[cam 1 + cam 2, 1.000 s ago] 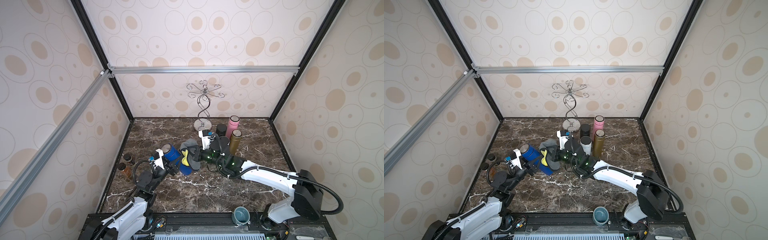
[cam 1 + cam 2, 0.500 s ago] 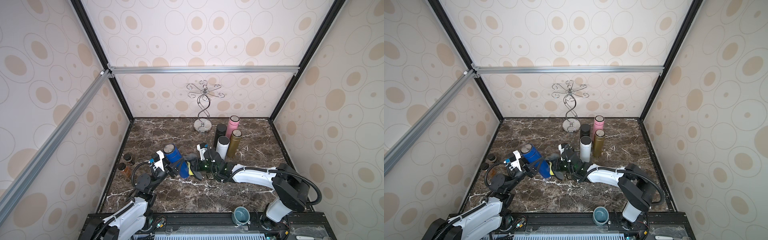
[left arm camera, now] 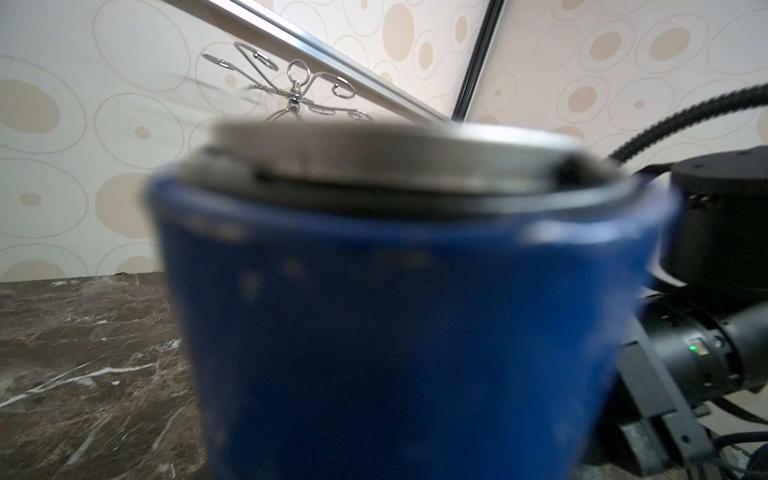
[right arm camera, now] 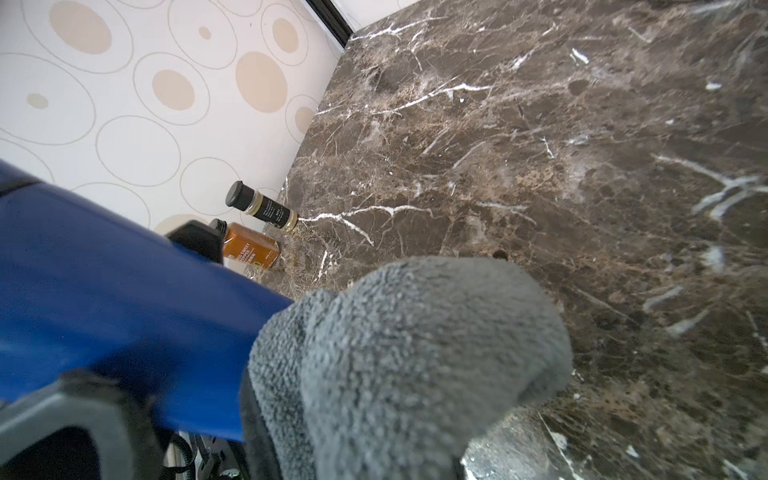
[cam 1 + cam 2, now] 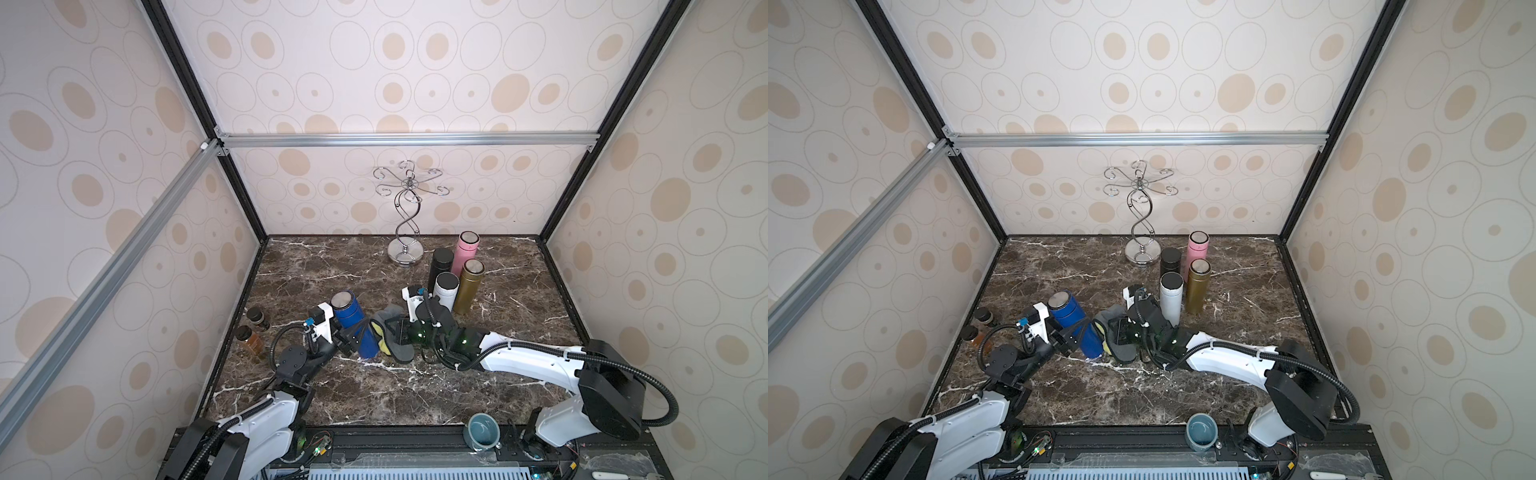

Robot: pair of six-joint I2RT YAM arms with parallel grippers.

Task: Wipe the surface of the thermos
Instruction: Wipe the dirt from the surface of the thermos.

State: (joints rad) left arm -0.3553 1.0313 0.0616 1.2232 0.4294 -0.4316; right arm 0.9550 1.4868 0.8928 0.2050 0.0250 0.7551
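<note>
Front-centre on the marble table [image 5: 415,390]: blue thermos [image 5: 348,318], steel lid uppermost, body leaning toward the left wall in both top views. Cannot tell whether its base touches the marble.

Left gripper [image 5: 356,336] clamped round the thermos's lower half, a finger on each side.

Right gripper [image 5: 395,330] clenched on a grey cloth [image 4: 407,353] that shows a yellow face in a top view. Cloth is bunched and pressed against the thermos wall on the side facing the right arm.

Behind the right arm, four flasks stand upright together: black [image 5: 441,266], pink [image 5: 466,253], white [image 5: 445,293], gold [image 5: 468,291]. Wire stand [image 5: 405,216] by the back wall. Dark-capped jar [image 5: 258,319] and amber jar [image 5: 249,340] along the left wall. Teal cup [image 5: 483,430] at the front edge.
</note>
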